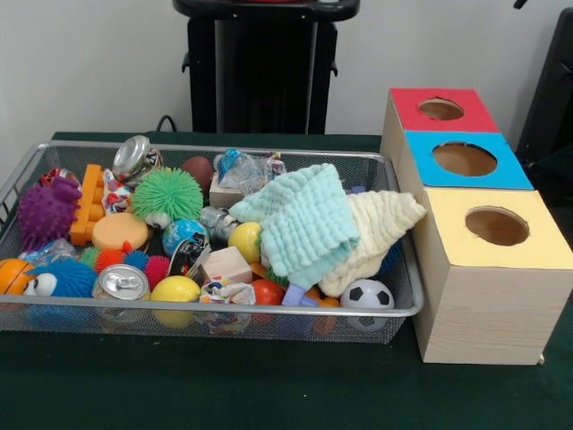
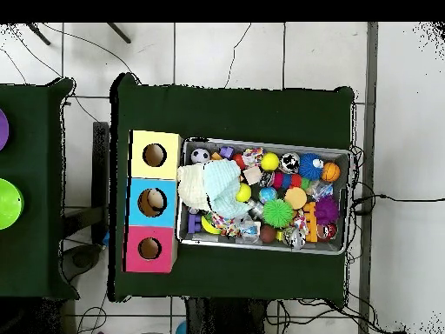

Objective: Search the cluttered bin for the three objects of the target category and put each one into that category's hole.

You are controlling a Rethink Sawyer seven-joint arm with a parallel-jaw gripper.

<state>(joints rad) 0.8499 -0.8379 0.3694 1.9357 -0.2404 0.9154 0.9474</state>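
Note:
The silver wire-mesh bin stands on the green table, packed with toys; it also shows in the overhead view. A mint green cloth and a cream cloth lie over its right part and hide what is below. No yellow duck shows in either view. A light-wood box stands right of the bin, with a red-topped hole, a blue-topped hole and a yellow-topped hole. No gripper shows in either view.
In the bin lie a green spiky ball, a purple spiky ball, a drink can, a yellow ball, a small soccer ball and orange bricks. The black pedestal stands behind.

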